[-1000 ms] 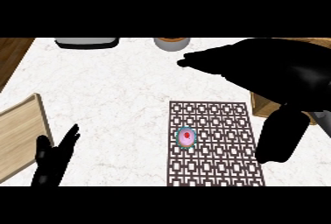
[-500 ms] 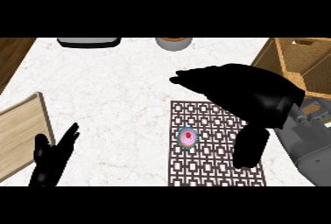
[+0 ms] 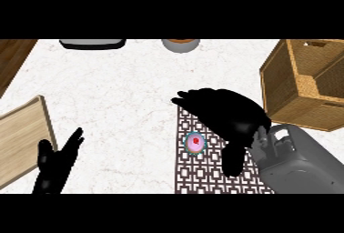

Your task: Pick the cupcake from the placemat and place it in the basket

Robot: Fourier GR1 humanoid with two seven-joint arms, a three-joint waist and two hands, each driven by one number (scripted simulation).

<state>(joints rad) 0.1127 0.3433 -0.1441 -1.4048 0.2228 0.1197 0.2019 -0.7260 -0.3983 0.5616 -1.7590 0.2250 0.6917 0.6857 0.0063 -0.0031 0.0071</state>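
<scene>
A small cupcake with pink icing and a red top sits on the dark patterned placemat at lower centre. My right hand hovers over the mat just above and right of the cupcake, fingers relaxed and spread, thumb hanging down beside it, holding nothing. The wicker basket stands at the right edge, open side up. My left hand rests open at the lower left, fingers up.
A wooden board lies at the left edge. A dark tray and a round bowl sit at the back of the white marble counter.
My right hand has drawn back and down from the far right, now lying over the placemat close to the cupcake. The basket has come into full view. The left hand has stayed put.
</scene>
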